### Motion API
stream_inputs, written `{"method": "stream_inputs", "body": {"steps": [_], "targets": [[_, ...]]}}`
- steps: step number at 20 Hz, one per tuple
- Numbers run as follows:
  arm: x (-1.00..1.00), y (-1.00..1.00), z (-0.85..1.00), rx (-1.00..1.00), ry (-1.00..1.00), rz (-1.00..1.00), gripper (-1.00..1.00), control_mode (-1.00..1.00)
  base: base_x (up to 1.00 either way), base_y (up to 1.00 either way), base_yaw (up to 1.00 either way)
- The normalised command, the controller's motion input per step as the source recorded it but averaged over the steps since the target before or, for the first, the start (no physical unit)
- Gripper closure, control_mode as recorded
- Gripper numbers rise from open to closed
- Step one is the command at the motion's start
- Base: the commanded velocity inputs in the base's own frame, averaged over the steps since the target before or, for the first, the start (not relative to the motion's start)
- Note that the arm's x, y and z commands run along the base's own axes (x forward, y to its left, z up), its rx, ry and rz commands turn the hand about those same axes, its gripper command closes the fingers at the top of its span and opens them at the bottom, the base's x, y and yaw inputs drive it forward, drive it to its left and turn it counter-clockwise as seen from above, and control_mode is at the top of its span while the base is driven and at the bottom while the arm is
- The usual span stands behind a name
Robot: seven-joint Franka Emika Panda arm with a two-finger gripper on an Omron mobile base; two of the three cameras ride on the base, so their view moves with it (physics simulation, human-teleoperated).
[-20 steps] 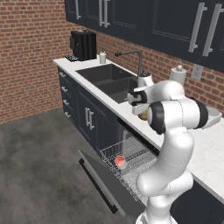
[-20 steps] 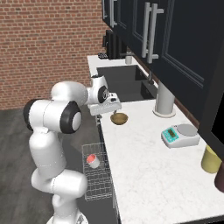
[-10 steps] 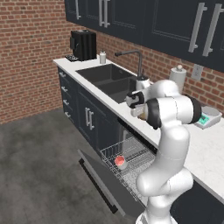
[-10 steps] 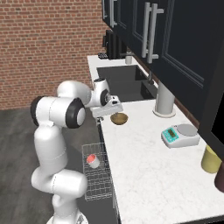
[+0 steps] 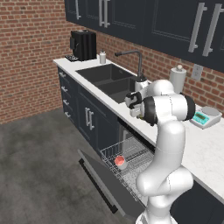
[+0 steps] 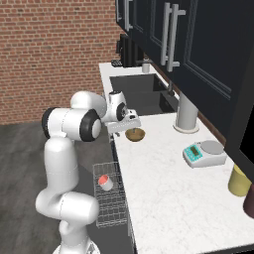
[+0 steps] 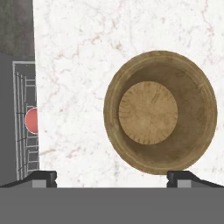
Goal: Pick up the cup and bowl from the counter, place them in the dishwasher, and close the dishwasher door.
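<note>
One item left: wooden bowl (image 7: 160,113) on counter (image 7: 83,52), near its edge; cup (image 6: 105,182) already in dishwasher rack (image 6: 110,198)
Gripper (image 7: 111,176): jaws wide, empty, above bowl
Risk: bowl sits off-centre; one finger could strike its rim, tipping it

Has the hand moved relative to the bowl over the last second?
Yes. In the right base view the hand has come closer over the bowl, which stays on the counter.

A kitchen: sink (image 5: 111,78), dishwasher (image 5: 127,164), marble counter (image 6: 163,188).
</note>
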Motion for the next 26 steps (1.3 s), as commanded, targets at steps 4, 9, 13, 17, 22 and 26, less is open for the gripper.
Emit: {"method": "stream_inputs", "body": {"steps": [4,9,13,17,22,26], "targets": [[0.19,0.00,-0.20,0.00,0.00,0.00,-1.00,-1.00,0.00,0.00,0.00],[0.24,-0.07,-0.19,0.00,0.00,0.00,-1.00,-1.00,0.00,0.00,0.00],[0.25,-0.06,-0.15,0.00,0.00,0.00,-1.00,-1.00,0.00,0.00,0.00],[0.22,-0.07,-0.16,0.00,0.00,0.00,-1.00,-1.00,0.00,0.00,0.00],[0.07,-0.01,-0.27,0.00,0.00,0.00,1.00,-1.00,0.00,0.00,0.00],[0.01,-0.06,-0.31,0.00,0.00,0.00,1.00,-1.00,0.00,0.00,0.00]]}}
